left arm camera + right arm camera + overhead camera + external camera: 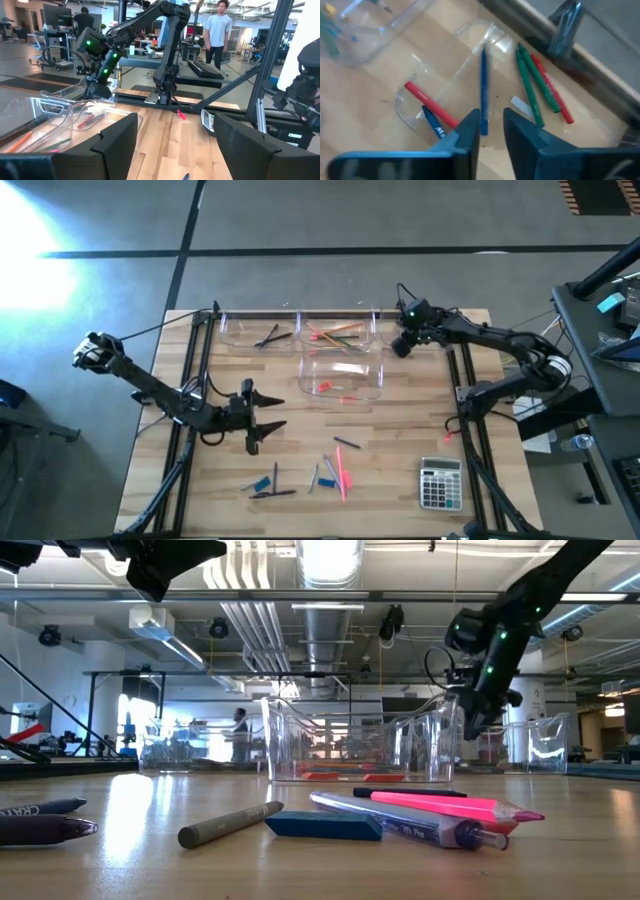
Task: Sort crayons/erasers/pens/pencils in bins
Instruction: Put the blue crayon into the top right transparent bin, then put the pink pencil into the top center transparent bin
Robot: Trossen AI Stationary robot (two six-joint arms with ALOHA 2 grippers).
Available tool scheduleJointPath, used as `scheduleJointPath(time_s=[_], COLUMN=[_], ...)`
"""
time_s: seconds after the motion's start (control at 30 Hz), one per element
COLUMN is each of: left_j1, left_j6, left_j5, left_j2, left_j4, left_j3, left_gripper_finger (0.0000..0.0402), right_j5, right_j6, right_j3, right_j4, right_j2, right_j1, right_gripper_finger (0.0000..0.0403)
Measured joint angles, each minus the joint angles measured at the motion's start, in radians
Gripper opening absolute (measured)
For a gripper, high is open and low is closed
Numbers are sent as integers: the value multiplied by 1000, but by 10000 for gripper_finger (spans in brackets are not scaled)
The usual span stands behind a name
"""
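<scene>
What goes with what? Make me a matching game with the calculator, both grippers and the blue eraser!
1 calculator
2 left gripper
3 right gripper
4 blue eraser

a far right of the table
b near right corner
c near left, among loose sticks
d open, over the left side

Pairs: 1-b, 2-d, 3-a, 4-c
</scene>
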Motion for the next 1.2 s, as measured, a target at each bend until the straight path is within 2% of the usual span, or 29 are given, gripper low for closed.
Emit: scheduleJointPath(time_s=[0.27,0.37,0.47,0.63,0.87,1.03,1.2], left_j1=[0,0,0,0,0,0,0], left_j6=[0,0,0,-1,-24,-24,-19], left_j5=[1,1,2,2,4,4,4], left_j2=[1,1,1,1,1,1,2], left_j4=[-1,-1,-1,-1,-1,-1,-1], left_j3=[0,0,0,0,0,-1,5], left_gripper_finger=[247,247,247,247,247,247,247], right_j5=[-1,-8,-72,-103,-103,-102,-73], right_j6=[13,38,39,44,96,144,145], right_j3=[41,91,131,179,180,180,179], right_j4=[-75,-159,-191,-150,2,38,31], right_j2=[-26,-61,-124,-277,-459,-494,-448], right_j1=[0,8,43,177,448,607,737], right_gripper_finger=[165,180,184,184,184,185,185])
